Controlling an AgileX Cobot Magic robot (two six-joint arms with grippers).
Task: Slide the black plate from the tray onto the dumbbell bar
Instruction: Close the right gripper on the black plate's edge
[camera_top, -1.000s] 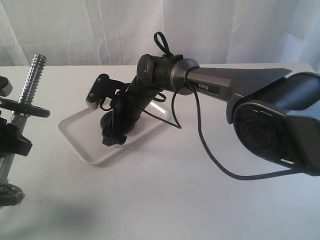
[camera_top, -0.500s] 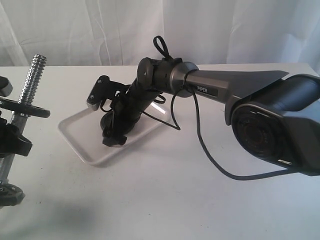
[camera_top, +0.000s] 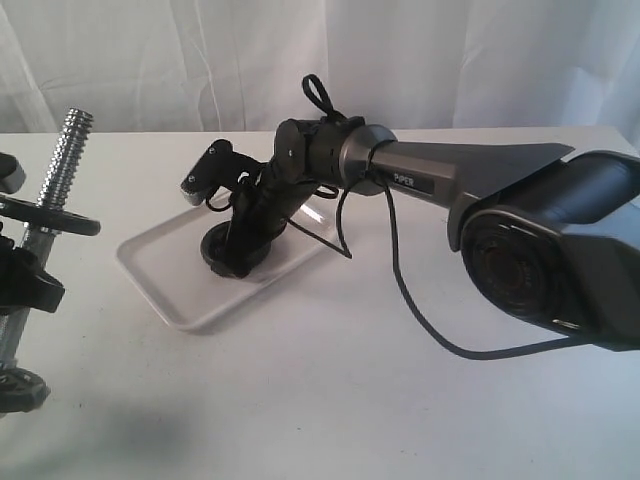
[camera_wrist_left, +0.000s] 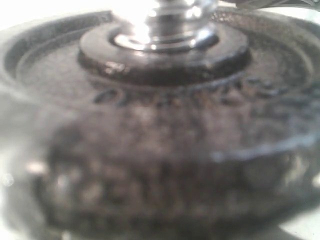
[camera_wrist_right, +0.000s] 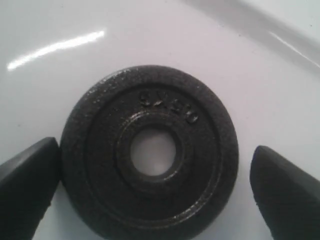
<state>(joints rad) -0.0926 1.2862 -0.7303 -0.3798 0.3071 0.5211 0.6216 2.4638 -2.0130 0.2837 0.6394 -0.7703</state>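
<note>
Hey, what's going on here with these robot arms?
The right gripper, open, straddles the black plate, which lies flat in the white tray; it has not closed on it yet. At the left, the left gripper appears to hold the dumbbell bar tilted upright, with one black disc already on it.

right gripper (camera_wrist_right: 154, 150) spread wide, pointing steeply down

My right end effector (camera_top: 228, 260), above the tray (camera_top: 165, 292), has drawn slightly back from the near rim toward the far side. Its wrist camera housing (camera_top: 205, 172) now sits higher and further right.
</note>
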